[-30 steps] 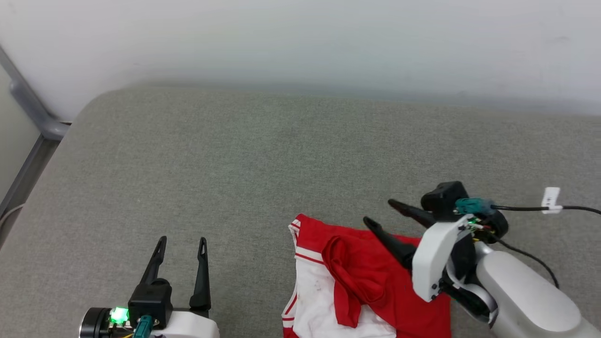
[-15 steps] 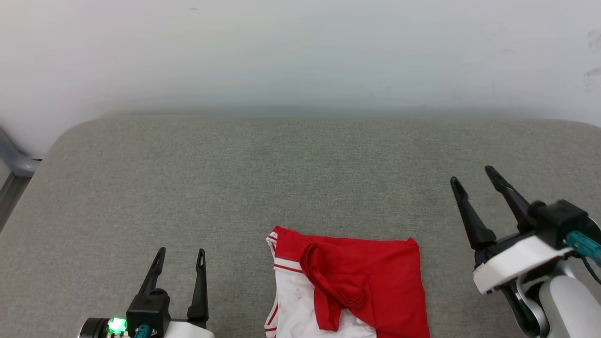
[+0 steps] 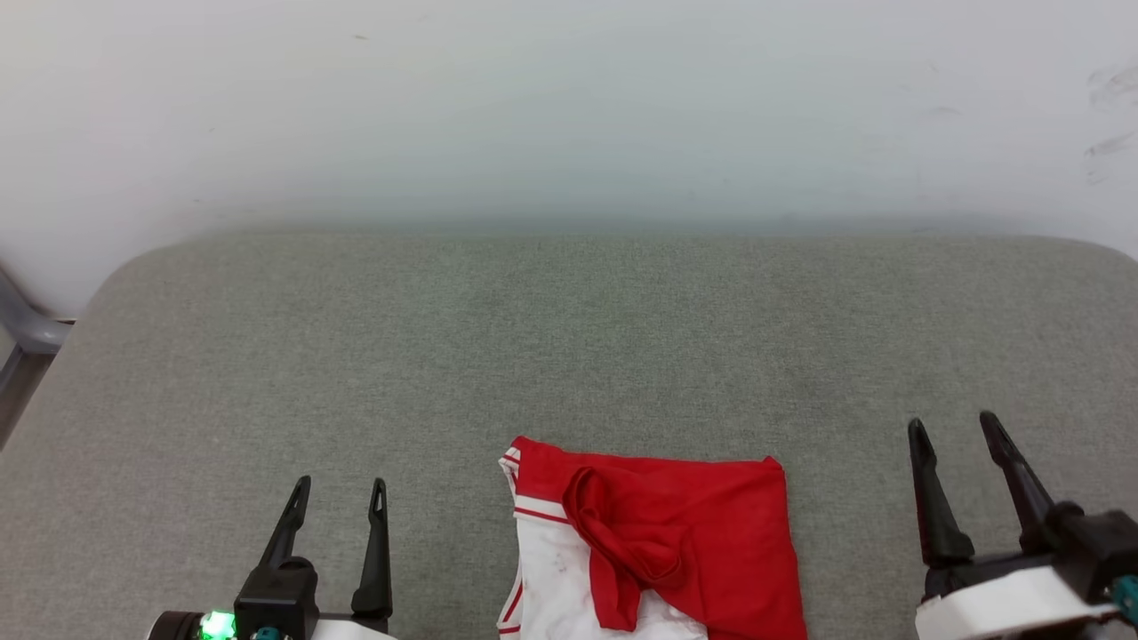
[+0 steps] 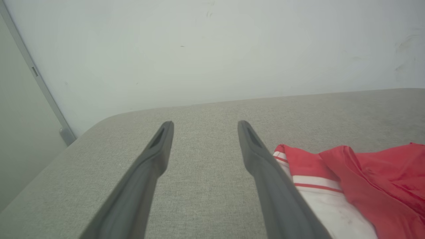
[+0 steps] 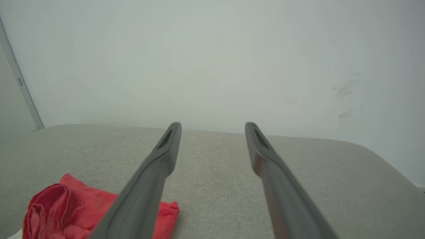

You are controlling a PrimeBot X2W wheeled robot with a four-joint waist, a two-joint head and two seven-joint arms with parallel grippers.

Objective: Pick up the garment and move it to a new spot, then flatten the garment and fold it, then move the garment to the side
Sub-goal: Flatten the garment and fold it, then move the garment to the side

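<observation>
The garment (image 3: pixel 653 551), red with a white sleeve and striped trim, lies folded into a compact block at the near middle of the grey padded surface (image 3: pixel 569 356). A loose red flap curls over its middle. My left gripper (image 3: pixel 340 484) stands open at the lower left, apart from the garment. My right gripper (image 3: pixel 951 425) stands open at the lower right, also clear of it. The left wrist view has the garment (image 4: pixel 348 179) just right of my open left gripper (image 4: pixel 203 123). In the right wrist view the garment (image 5: pixel 66 209) lies left of my open right gripper (image 5: pixel 213 124).
A pale wall (image 3: pixel 569 116) rises behind the padded surface, with scuff marks at its right. A grey metal frame (image 3: pixel 27 333) shows at the left edge. The surface has rounded far corners and wide bare room behind and beside the garment.
My right gripper has drawn back off the garment and swung to the lower right, fingers now pointing up. The head camera has shifted, bringing more wall into sight. The left gripper stays put.
</observation>
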